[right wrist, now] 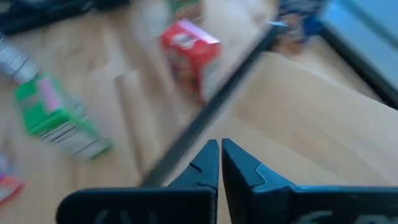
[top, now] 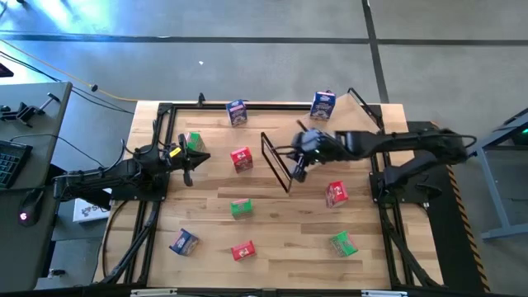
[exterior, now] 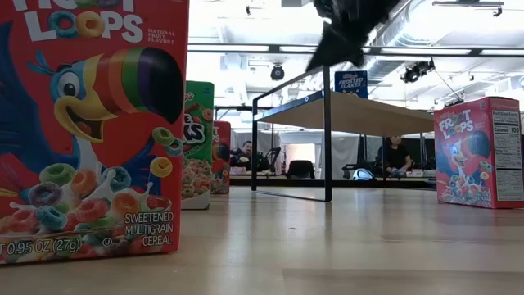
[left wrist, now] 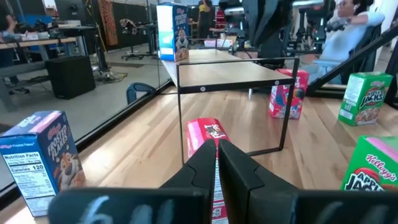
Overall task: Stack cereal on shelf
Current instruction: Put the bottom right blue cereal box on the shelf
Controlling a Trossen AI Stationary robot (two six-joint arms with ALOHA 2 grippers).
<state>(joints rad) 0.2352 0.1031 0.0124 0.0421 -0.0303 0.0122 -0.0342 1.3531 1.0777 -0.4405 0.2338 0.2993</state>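
The shelf [top: 279,162] stands mid-table, a light board on a black wire frame, resting on its frame's lower bars [exterior: 291,197]. It also shows in the left wrist view [left wrist: 236,78]. My right gripper [top: 299,172] is shut and sits right above the shelf's near top bar [exterior: 295,84]. My left gripper [top: 188,171] is shut and empty at the table's left, beside a green box [top: 195,142], pointing at a red box [left wrist: 205,134]. The other boxes stand scattered on the table: a red one [top: 337,194], a green one [top: 241,208] and a blue one [top: 322,105] among them. My right gripper has its shut fingertips [exterior: 315,64] close over the shelf's top bar [right wrist: 205,118], coming slanting down from the table's right side. I cannot tell whether they touch the bar or the board [right wrist: 298,118].
More boxes stand along the near edge: blue [top: 183,242], red [top: 243,250], green [top: 343,243]. Another blue box [top: 237,112] stands at the far edge. Bare wood lies between the shelf and the near boxes. People sit in the room beyond the table [exterior: 397,156].
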